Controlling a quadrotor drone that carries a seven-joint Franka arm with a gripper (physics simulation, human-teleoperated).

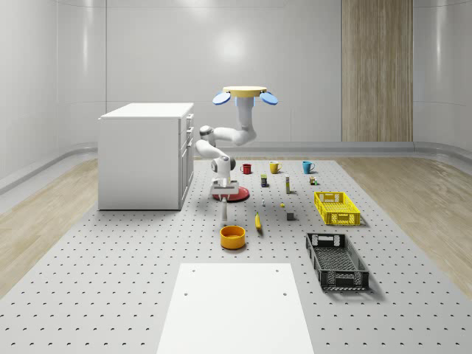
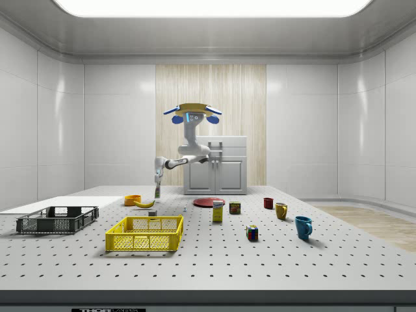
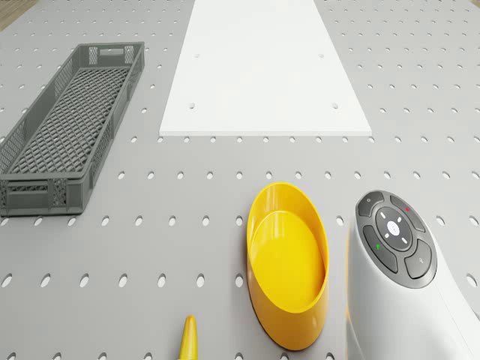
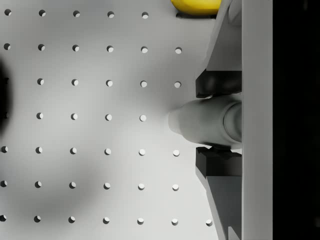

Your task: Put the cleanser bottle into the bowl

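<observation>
The drone (image 1: 245, 94) hovers above the perforated table, with its arm bent down toward the red plate's front. The gripper (image 1: 221, 191) points downward and is shut on the cleanser bottle (image 1: 223, 210), a slim pale bottle hanging upright below it. In the wrist view the bottle (image 4: 200, 122) sits between the two dark pads (image 4: 220, 83). The orange-yellow bowl (image 1: 232, 237) rests on the table just in front of the bottle. In the side view the bottle (image 2: 156, 190) hangs a little to the right of the bowl (image 2: 132, 200). The drone view has the bowl (image 3: 289, 262) beside the arm's wrist (image 3: 397, 285).
A banana (image 1: 258, 222) lies right of the bowl. The red plate (image 1: 234, 194) sits behind the bottle. A black crate (image 1: 337, 260), a yellow crate (image 1: 336, 207), several mugs (image 1: 274, 167) and small boxes stand to the right. A white cabinet (image 1: 144, 155) stands left, a white panel (image 1: 236, 306) in front.
</observation>
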